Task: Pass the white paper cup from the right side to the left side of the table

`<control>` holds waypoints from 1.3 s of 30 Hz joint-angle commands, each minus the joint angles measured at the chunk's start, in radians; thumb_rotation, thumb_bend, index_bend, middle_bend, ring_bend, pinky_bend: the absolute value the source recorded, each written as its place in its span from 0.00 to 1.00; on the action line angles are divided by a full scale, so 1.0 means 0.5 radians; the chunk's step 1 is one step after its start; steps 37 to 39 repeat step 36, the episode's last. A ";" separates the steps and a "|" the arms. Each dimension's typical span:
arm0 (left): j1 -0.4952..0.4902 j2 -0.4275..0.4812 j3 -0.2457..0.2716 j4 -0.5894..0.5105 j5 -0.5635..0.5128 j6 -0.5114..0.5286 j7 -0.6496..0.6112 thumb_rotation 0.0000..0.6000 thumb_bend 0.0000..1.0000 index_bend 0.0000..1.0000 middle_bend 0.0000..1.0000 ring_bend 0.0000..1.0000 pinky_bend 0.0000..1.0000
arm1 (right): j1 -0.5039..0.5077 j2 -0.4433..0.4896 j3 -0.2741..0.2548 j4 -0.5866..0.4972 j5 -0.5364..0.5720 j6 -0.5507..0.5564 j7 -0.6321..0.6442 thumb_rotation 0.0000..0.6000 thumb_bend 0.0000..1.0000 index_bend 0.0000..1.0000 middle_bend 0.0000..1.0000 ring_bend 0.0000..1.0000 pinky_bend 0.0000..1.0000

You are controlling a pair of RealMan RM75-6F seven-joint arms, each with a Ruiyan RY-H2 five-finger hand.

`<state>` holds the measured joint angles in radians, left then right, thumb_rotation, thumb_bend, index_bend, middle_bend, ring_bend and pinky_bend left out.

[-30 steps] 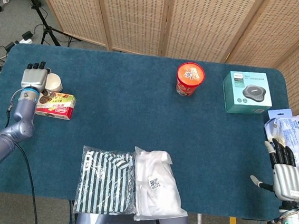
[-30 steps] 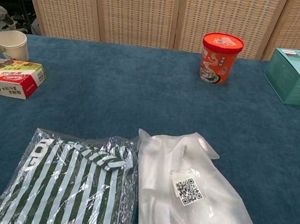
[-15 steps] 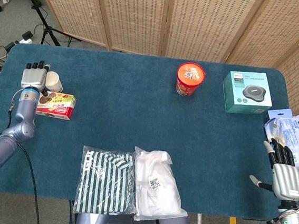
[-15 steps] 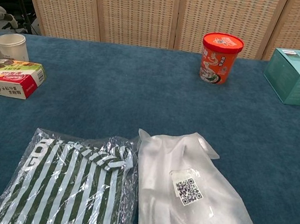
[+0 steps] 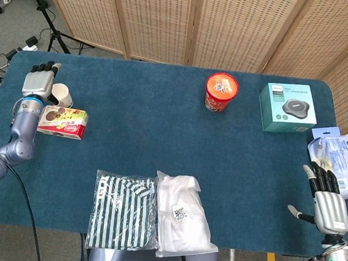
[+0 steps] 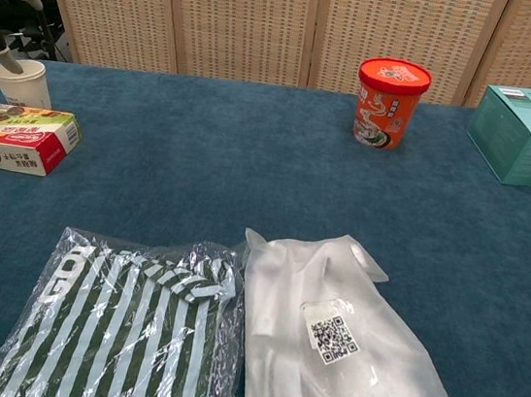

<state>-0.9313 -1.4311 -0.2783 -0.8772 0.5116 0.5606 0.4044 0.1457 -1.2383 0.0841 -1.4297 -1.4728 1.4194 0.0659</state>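
Note:
The white paper cup (image 5: 62,95) stands upright at the far left of the blue table (image 5: 160,141), just behind a red snack box (image 5: 64,122). In the chest view the white paper cup (image 6: 23,82) sits behind the red snack box (image 6: 14,137). My left hand (image 5: 38,80) hovers just left of the cup, raised, fingers spread, holding nothing; only its fingers (image 6: 2,2) show at the chest view's left edge. My right hand (image 5: 326,201) is open at the table's right front edge, fingers spread, empty.
An orange instant noodle cup (image 5: 220,91) and a teal boxed device (image 5: 287,108) stand at the back right. A bagged striped shirt (image 5: 123,209) and a bagged white garment (image 5: 183,215) lie at the front middle. A blue-white packet (image 5: 339,160) lies off the right edge.
My left hand has let go of the cup and lifted up and away to its left, fingers opening. The cup stays standing behind the snack box. The right hand drifted slightly to the left.

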 commanded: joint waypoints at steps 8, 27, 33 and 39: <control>0.777 0.504 0.140 -1.605 1.074 1.146 -0.597 1.00 0.00 0.02 0.00 0.00 0.00 | -0.024 0.002 -0.019 -0.041 -0.051 0.069 -0.079 1.00 0.05 0.00 0.00 0.00 0.00; 1.398 0.113 0.615 -1.202 1.747 1.938 -0.423 1.00 0.00 0.02 0.00 0.00 0.00 | -0.045 -0.026 0.007 -0.062 -0.013 0.113 -0.258 1.00 0.05 0.00 0.00 0.00 0.00; 1.416 0.125 0.591 -1.171 1.750 1.917 -0.489 1.00 0.00 0.02 0.00 0.00 0.00 | -0.041 -0.027 0.014 -0.061 -0.001 0.102 -0.257 1.00 0.05 0.00 0.00 0.00 0.00; 1.416 0.127 0.577 -1.155 1.749 1.892 -0.509 1.00 0.00 0.02 0.00 0.00 0.00 | -0.036 -0.031 0.019 -0.058 0.004 0.095 -0.261 1.00 0.05 0.00 0.00 0.00 0.00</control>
